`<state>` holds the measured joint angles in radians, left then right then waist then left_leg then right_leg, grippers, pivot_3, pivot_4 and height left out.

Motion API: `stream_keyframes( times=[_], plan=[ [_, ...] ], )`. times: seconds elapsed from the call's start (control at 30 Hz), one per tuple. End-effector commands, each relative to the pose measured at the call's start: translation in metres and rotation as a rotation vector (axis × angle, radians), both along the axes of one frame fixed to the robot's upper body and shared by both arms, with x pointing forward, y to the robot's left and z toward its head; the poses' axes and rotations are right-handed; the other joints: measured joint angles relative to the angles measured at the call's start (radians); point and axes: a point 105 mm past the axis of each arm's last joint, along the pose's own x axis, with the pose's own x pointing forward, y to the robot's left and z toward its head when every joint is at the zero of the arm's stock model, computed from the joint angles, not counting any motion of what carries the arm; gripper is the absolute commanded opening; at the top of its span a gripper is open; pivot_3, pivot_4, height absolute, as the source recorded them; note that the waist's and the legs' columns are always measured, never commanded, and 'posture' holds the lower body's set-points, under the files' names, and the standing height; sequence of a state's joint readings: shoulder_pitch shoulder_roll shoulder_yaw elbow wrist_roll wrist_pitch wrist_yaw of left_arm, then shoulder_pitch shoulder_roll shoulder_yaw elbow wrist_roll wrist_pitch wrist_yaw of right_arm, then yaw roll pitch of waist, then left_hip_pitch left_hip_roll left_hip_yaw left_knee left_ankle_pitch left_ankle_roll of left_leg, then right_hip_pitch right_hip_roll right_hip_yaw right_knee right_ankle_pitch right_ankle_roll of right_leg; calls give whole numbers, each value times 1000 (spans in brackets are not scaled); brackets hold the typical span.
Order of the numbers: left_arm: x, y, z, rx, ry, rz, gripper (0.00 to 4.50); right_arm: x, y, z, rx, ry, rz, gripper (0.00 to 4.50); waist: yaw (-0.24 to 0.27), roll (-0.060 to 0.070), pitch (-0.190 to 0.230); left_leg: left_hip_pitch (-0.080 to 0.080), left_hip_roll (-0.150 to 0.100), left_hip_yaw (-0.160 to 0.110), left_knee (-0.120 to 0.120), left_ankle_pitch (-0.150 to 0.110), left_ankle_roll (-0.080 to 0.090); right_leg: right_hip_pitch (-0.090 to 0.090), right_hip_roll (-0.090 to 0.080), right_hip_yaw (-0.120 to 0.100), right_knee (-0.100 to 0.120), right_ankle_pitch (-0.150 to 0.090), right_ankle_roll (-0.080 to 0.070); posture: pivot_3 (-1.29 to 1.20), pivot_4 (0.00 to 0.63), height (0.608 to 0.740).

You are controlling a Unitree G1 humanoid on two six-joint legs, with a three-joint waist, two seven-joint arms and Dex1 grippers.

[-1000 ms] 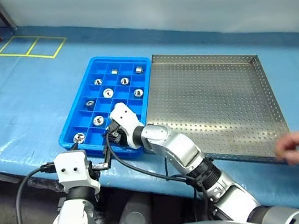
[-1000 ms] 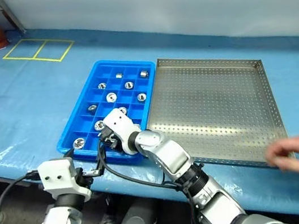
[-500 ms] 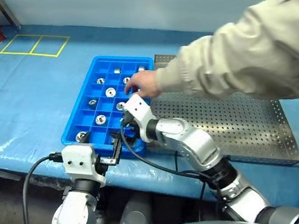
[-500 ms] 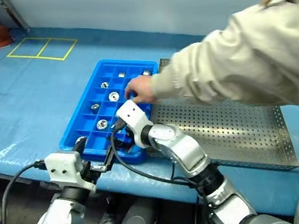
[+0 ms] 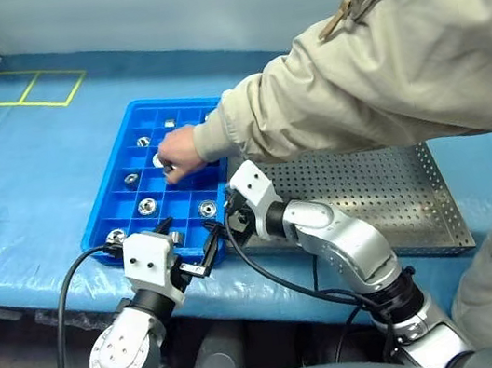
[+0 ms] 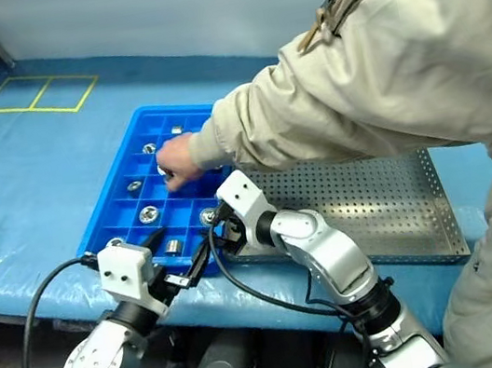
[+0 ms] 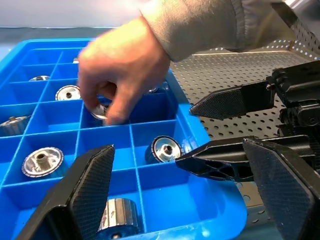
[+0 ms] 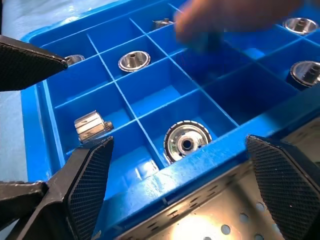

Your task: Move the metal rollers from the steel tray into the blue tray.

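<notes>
Hovering at the near edge of the blue tray (image 5: 124,190), both pincers are spread wide with nothing in them. The left pincer (image 5: 197,258) hangs just off the tray's near corner, and the right pincer (image 5: 232,227) sits right at the seam between the blue tray and the steel tray (image 5: 389,188).

The metal rollers (image 7: 166,148) are all sitting in the blue tray's compartments, one per cell as far as I can see, and one of them lies tipped on its side (image 8: 91,126) in a near cell. What shows of the steel tray looks bare, so the job seems pretty much finished.

Biggest worry right now: a person's hand (image 5: 176,151) is reaching into the middle of the blue tray and fiddling with a roller. If either arm swings in or closes, it could catch those fingers or bump the tray and shake rollers out of their cells.
</notes>
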<state>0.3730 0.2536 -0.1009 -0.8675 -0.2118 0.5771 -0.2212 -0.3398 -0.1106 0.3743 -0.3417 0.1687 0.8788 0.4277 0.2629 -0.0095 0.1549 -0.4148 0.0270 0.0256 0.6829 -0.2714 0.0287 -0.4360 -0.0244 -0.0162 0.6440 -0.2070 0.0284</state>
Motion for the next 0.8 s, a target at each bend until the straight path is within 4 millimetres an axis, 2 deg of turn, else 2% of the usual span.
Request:
stream_keyframes(
  times=[0.03, 0.57, 0.8],
  plan=[
    [-5, -11, -1, -15, 18, -65, 4500, -1, 2, 14, 32, -45, -4, 4465, -14, 0, 0, 0, 0, 0, 0, 0, 0, 0, 0, 0, 0, 0, 0, 357, 150, 740],
    [-4, -19, -1, -24, 19, -115, 4500, -8, -1, 8, 16, -28, -16, 4465, -113, 0, 0, 4, 1, -2, 0, 0, 0, 4, -1, 0, 0, -1, -2, 317, 150, 740],
    [-2, -23, 0, -28, 18, -138, 4500, -10, -1, 8, 18, -26, -23, 4465, -134, 0, 0, 4, 1, -2, 0, 0, 0, 4, -1, 0, 0, -1, -2, 304, 150, 740]
  ],
)
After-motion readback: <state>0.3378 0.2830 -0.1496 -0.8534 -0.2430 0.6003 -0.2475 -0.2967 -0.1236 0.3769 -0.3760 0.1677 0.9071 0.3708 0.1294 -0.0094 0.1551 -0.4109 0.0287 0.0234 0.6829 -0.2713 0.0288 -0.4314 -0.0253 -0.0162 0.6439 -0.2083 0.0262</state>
